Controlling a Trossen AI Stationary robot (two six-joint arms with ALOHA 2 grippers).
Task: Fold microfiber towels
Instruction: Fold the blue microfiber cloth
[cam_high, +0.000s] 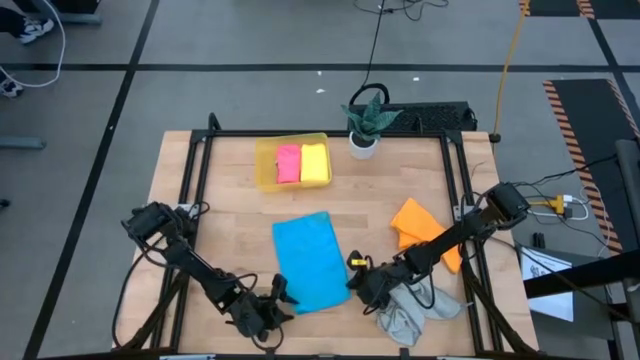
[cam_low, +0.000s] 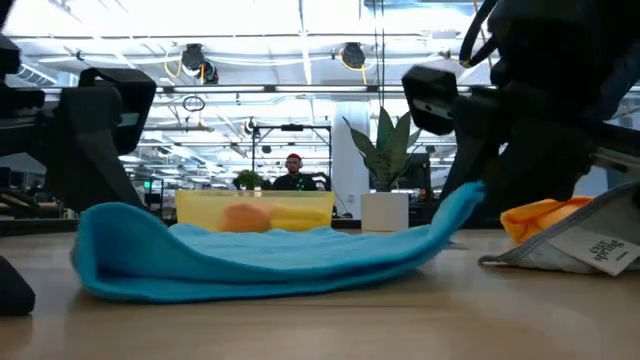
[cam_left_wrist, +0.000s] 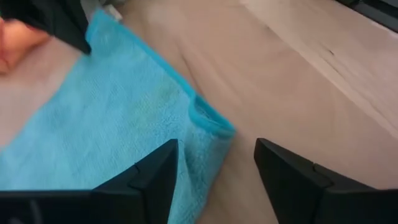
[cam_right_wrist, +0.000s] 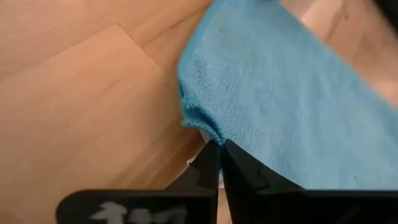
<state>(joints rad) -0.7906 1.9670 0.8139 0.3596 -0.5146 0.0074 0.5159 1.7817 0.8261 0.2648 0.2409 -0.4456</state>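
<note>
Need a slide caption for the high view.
Right gripper pinches the blue towel edge; left gripper open at its near corner.

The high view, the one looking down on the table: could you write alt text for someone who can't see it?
A blue towel lies mid-table between two dark robot arms; the right gripper pinches its near right corner, and the left gripper is open at its near left corner. An orange towel and a grey towel lie right; pink and yellow towels sit in a yellow tray.
</note>
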